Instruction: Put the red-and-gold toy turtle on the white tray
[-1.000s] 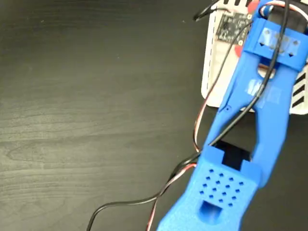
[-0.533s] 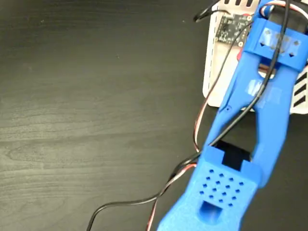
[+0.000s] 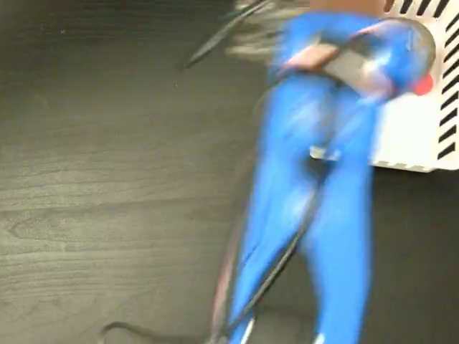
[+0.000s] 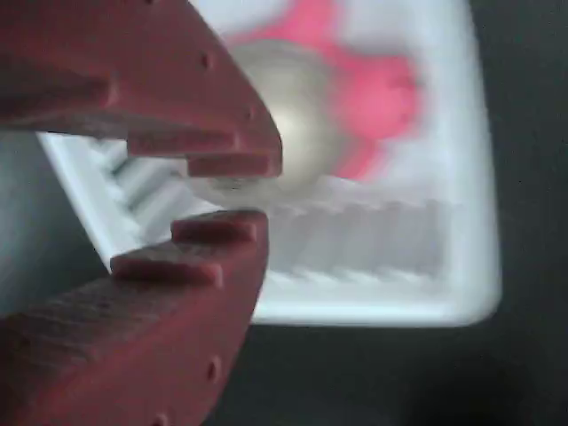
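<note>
In the wrist view the red-and-gold toy turtle point(image 4: 306, 98) lies on the white tray point(image 4: 373, 306), its gold shell and blurred red feet just beyond my fingertips. My gripper point(image 4: 248, 195) has red toothed fingers standing a little apart, open, with nothing between them, and it hovers over the tray's near rim. In the fixed view the blue arm point(image 3: 315, 179) is a motion blur at the tray's left edge. Only a red foot and part of the gold shell of the turtle point(image 3: 423, 84) show on the striped tray point(image 3: 412, 140) there. The gripper itself cannot be made out in that view.
Dark wood-grain tabletop point(image 3: 107, 179) spreads left of the arm. Black and red cables point(image 3: 237, 287) trail along the arm toward the bottom edge. The tray sits at the top right corner of the fixed view.
The arm has swung quickly to the left in the fixed view and is now blurred. More of the tray's striped right side shows than before.
</note>
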